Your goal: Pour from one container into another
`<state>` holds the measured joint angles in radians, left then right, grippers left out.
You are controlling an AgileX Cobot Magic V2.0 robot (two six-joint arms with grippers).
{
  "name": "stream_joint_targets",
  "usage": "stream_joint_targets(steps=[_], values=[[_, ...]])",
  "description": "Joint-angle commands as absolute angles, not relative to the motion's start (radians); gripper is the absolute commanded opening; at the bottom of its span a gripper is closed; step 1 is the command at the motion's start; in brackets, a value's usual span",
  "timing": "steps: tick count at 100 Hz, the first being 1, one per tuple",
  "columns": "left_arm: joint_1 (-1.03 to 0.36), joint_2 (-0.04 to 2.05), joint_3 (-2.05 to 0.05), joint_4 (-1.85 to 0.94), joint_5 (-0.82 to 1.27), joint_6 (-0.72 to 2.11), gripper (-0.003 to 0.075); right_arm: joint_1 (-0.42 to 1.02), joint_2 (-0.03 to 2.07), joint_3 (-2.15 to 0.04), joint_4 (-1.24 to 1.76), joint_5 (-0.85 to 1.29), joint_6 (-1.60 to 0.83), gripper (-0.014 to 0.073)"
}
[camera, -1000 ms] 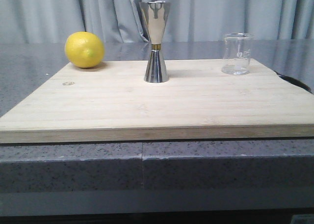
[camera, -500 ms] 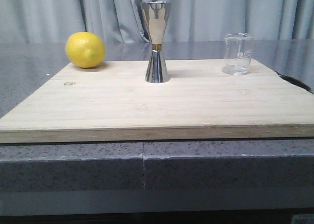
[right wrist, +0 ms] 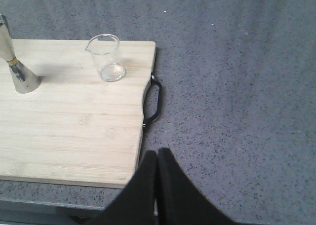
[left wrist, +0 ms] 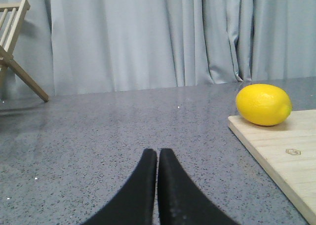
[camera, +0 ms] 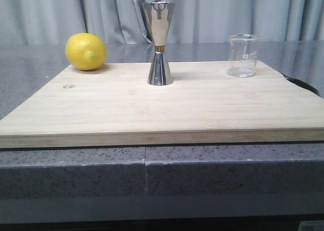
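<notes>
lemon (camera: 86,51) left of jigger (camera: 159,43), beaker (camera: 243,55) right.

Cutting board (camera: 162,109): near half bare, open to approach. Along its far edge stand three obstacles, well apart: lemon (camera: 85,51) at left corner, jigger (camera: 159,43) upright at centre, beaker (camera: 243,55) upright towards the right. Gaps between them are unobstructed. Surface (right wrist: 237,87) beside the board's black handle (right wrist: 154,100) is bare.

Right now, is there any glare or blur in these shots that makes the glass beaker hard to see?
Front view: the beaker is faint against the grey countertop, and the jigger mirrors the curtains. Right wrist view: the beaker is sharp with its lip clear. Left wrist view: only the lemon shows, soft-edged.
</notes>
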<state>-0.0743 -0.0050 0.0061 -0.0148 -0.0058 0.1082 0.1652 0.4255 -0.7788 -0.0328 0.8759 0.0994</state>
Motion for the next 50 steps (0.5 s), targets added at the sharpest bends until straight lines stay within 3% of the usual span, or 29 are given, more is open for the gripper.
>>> stream_joint_targets(steps=[1, 50], values=[[-0.082, -0.028, 0.026, -0.023, -0.094, 0.108, -0.0021, 0.159, 0.435, -0.801, -0.041, 0.802, 0.095, -0.0069], [-0.082, -0.028, 0.026, -0.084, -0.089, 0.108, -0.0021, 0.159, 0.435, -0.801, -0.041, 0.802, 0.095, -0.0069]])
